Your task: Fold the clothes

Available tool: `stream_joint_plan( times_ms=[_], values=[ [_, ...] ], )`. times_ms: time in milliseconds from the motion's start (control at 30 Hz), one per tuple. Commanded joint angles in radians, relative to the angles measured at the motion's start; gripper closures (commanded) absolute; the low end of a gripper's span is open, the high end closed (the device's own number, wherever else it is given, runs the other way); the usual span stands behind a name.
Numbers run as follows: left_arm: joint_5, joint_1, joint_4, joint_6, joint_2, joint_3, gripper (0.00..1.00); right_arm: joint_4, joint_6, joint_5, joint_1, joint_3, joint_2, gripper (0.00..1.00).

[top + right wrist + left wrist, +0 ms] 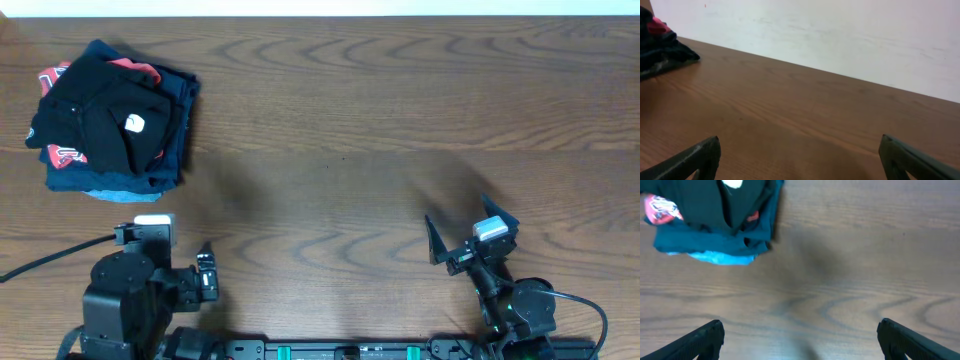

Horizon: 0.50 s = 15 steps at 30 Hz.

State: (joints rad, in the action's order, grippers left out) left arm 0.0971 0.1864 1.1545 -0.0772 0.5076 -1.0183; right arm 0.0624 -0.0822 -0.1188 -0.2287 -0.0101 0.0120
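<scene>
Fabric is the whole problem here: the black garment (108,112) is soft and limp, so it will likely sag, drape and crease wherever it is lifted, and hold no shape of its own. It lies bunched on top of a stack at the far left of the tabletop (350,130), with its small white label (135,123) facing up. Under it a red T-shirt (57,76) pokes out, above a navy garment (185,95) and a light blue one (108,195) at the bottom.

The left end effector (800,325) is released, its 2 fingers spread wide over bare wood, near the stack but not touching it. The right end effector (799,140) is also spread and holds nothing; it sits well apart from the stack, on the other side of the tabletop.

The garment looks light, and the cloth probably offers decent friction, so a shallow pinch should hold. The best hold is judged to be an outer edge or corner of the black layer (the waistband, if it can be found; the frames do not show which edge that is). The pinch should take only that top layer, since a deeper bite could drag the T-shirt along. Spreading it flat would likely need 2 separated corners, 1 per arm.
</scene>
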Motion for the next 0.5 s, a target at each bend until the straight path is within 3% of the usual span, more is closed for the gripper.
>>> stream_joint_plan(
  times_ms=[0,233,467],
  values=[
    [0.014,-0.038,-0.054,0.008,-0.052,0.024,0.02,0.001,-0.013,0.007,0.014,0.005,-0.006,0.01],
    [-0.055,-0.095,-0.467,0.006,-0.200,0.261,0.02,0.001,-0.013,0.007,0.014,0.005,-0.006,0.01],
    [-0.098,-0.095,-0.755,0.010,-0.332,0.552,0.02,0.001,-0.013,0.007,0.014,0.005,-0.006,0.01]
  ],
)
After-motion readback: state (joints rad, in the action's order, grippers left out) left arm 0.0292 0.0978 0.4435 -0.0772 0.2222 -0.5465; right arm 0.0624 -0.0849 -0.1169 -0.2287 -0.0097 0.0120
